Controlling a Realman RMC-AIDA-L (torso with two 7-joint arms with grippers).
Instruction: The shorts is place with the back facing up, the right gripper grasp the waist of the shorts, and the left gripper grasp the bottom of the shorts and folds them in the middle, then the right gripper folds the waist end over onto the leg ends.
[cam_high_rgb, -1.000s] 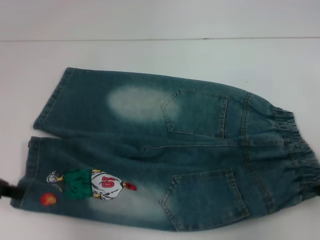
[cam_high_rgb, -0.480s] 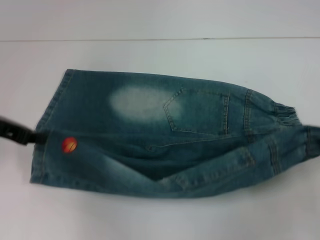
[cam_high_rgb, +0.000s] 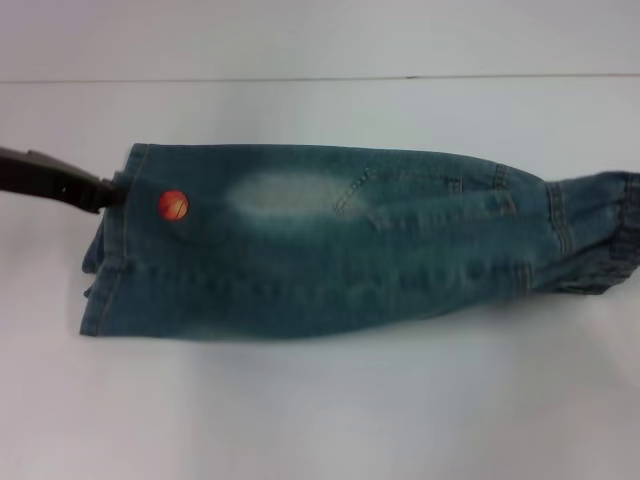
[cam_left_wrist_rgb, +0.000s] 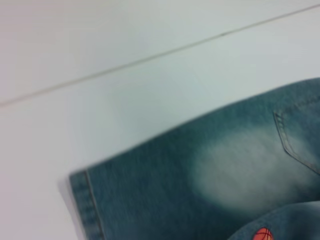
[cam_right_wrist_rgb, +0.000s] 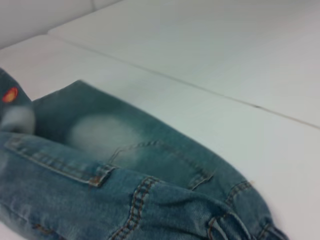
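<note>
The blue denim shorts are being folded lengthwise on the white table, the near half held up and moving over the far half. Leg hems are at the left and the elastic waist at the right edge of the head view. An orange ball patch shows near the top left corner. My left gripper comes in from the left as a dark bar and is shut on the upper leg hem. The left wrist view shows the lower leg layer and the patch. The right wrist view shows pocket seams and waist. My right gripper is out of view.
The white table surrounds the shorts, with bare surface in front and behind. A thin seam line runs across the far side of the table.
The left gripper has lifted the near leg hem and is carrying it toward the far edge. The waist end is going over with it, so the flat shorts are now being folded in half lengthwise.
</note>
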